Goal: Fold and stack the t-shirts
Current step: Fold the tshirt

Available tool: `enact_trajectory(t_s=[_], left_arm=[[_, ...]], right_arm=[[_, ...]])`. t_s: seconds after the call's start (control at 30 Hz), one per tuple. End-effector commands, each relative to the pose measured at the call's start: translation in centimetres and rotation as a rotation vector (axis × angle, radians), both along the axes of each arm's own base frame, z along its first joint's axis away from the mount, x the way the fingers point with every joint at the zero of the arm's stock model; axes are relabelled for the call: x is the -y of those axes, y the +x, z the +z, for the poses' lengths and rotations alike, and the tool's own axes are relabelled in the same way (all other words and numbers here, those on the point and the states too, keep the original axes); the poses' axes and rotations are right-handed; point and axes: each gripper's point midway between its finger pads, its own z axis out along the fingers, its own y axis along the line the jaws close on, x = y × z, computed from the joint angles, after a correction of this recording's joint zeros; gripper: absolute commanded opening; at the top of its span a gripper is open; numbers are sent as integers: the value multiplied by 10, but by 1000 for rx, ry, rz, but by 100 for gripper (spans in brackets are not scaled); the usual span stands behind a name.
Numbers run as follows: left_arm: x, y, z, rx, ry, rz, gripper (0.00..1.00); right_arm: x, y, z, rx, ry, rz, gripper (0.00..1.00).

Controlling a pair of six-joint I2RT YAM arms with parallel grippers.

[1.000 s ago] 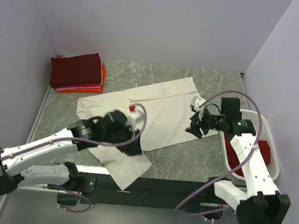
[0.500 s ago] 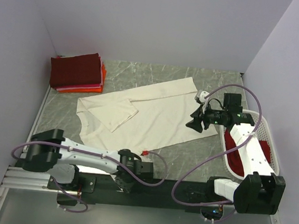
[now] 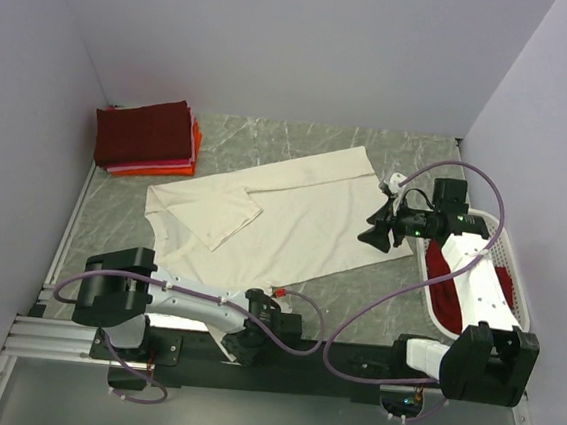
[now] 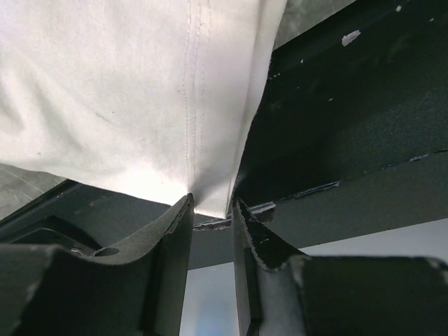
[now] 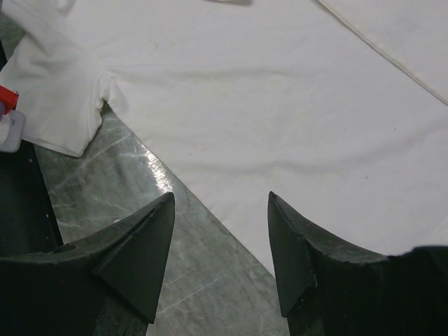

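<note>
From above: shows the cream t-shirt [image 3: 293,218] spread on the table [image 3: 370,151], long axis 8 to 2 o'clock. Puts the left gripper [image 3: 243,343] at its 6 o'clock corner, the right gripper [image 3: 373,237] by its 3 o'clock edge.

Left wrist: finds fingers part open around the hanging hem corner, cloth running off toward 12 o'clock.

Right wrist: finds jaws spread and empty above the shirt's edge.

Probably calls for pinching the corner and carrying it toward 12 o'clock.
</note>
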Motion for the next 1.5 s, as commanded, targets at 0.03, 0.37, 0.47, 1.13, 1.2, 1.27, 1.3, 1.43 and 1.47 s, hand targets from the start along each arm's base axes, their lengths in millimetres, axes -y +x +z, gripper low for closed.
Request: enact_trajectory(t_s=[0.03,0.37,0.47,1.13,1.2,1.27,1.3,1.43,1.47], left_arm=[[0,-2,-2,-8,8,-27,34],[-16,5,-12,12,68,-22,14],[-10,15,1,63,40,-12,10],[12,85,107,155,-444,133,1],[9,88,109,165,-451,140,1],[6,89,108,166,-450,142,1],[4,91,109,168,-459,149,1],[-2,94,110,169,-477,162,1],[-2,93,109,165,-483,157,1]], right_arm=[[-1,2,17,49,25,19,62],[-1,0,17,32,31,29,62],[0,-2,16,31,21,31,62],[100,2,-88,138,-834,397,55],[100,23,-96,178,-933,378,53],[108,28,-112,154,-1056,387,53],[110,37,-114,171,-1087,376,52],[128,47,-125,123,-1207,391,51],[135,48,-126,113,-1244,392,51]])
